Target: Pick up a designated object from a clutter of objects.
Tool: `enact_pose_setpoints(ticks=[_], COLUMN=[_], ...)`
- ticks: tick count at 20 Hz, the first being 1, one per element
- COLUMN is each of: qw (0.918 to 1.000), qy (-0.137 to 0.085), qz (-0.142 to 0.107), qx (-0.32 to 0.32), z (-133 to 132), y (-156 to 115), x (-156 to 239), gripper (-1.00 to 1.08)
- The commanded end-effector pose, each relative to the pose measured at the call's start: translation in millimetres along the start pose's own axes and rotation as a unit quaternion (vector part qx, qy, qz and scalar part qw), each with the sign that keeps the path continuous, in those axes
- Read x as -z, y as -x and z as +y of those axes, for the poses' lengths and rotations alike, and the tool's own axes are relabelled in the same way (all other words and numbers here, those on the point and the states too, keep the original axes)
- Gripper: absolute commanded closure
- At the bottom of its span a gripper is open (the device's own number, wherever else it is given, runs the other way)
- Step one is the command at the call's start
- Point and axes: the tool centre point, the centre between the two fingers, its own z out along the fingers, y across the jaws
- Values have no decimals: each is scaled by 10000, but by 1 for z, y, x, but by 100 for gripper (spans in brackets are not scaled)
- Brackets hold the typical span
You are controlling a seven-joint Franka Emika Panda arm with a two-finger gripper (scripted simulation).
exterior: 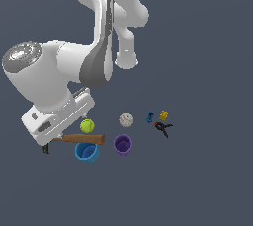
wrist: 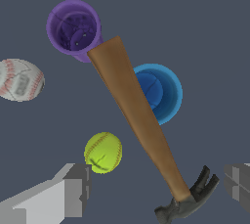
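You are looking at one arm (exterior: 94, 57) reaching down over a dark grey floor (exterior: 207, 180), with its gripper (wrist: 156, 186) above the head end of the hammer (wrist: 139, 118). In the wrist view the two fingers (wrist: 68, 191) stand wide apart, one on each side of the hammer's dark claw head, and neither touches it, so the gripper is open and holds nothing.

The hammer is tilted, its handle raised off the floor toward the free end. In the exterior view its brown handle (exterior: 81, 139) runs from under the arm's hand toward the exterior view's right, and the head end is mostly hidden beneath the hand. The blue cup (exterior: 87, 152) stands upright just beside the handle on the near side, and the tennis ball (exterior: 87, 126) sits just beside it on the far side. In the wrist view the handle crosses in front of the blue cup's rim; you cannot tell if they touch.

The purple cup (exterior: 123, 144) stands upright near the handle's free end, on the exterior view's right of the blue cup. The baseball (exterior: 126, 119) rests beyond the purple cup. Further to the exterior view's right lie a small blue block (exterior: 150, 117), a yellow block (exterior: 163, 115) and a black-and-red clamp (exterior: 163, 129), close together and well apart from the hammer.
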Motion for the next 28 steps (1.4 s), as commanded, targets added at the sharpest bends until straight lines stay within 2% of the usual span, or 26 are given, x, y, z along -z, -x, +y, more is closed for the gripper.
enact_pose_setpoints(ticks=[1,15,22,28], qw=[9996,9876,9822,9813], qy=[4,32,42,41], qz=[14,74,88,90], qx=[270,1566,1874,1920], z=[8,43,51,52], y=[3,23,28,29], x=[-9,-55,-67,-69], gripper=[-92,-92,-92,-92])
